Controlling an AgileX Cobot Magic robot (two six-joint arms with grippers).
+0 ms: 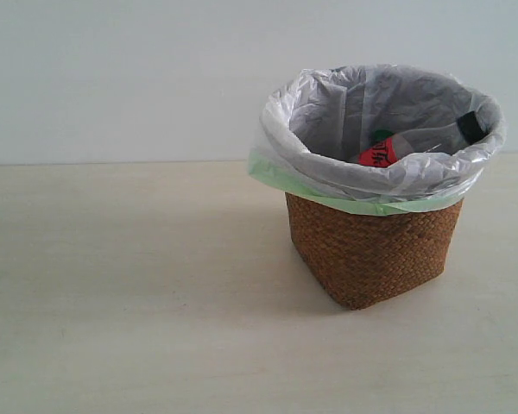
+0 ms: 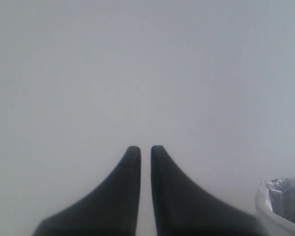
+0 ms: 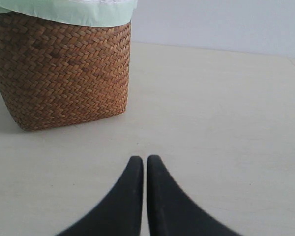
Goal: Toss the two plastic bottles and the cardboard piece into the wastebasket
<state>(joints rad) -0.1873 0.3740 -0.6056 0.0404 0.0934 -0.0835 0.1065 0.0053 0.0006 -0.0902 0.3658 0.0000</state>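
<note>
On the pale table (image 1: 112,302), right of centre in the exterior view, the wastebasket (image 1: 371,250) is sitting upright, its translucent white bag (image 1: 328,168) folding out over the woven rim with the pale green edge hanging just below. Inside it I am seeing the slim bottle (image 1: 414,142) lying tilted against the liner, its red label (image 1: 376,155) showing low toward the front and its black cap (image 1: 471,127) resting high against the far right side of the bag. A small green patch (image 1: 382,134) is peeking out just above the red label; I am not able to tell what it belongs to. From the left wrist camera, the left gripper (image 2: 145,147) is hanging in front of a plain grey wall (image 2: 137,59) with its two dark fingers drawn together, only a thin slit between the tips, nothing held, and the bag's rim (image 2: 280,201) is showing off to one side. From the right wrist camera, the right gripper (image 3: 145,158) is hovering low over the table, fingers pressed together and empty, with the wastebasket's wicker wall (image 3: 59,73) standing ahead of it, clearly apart from the tips.
</note>
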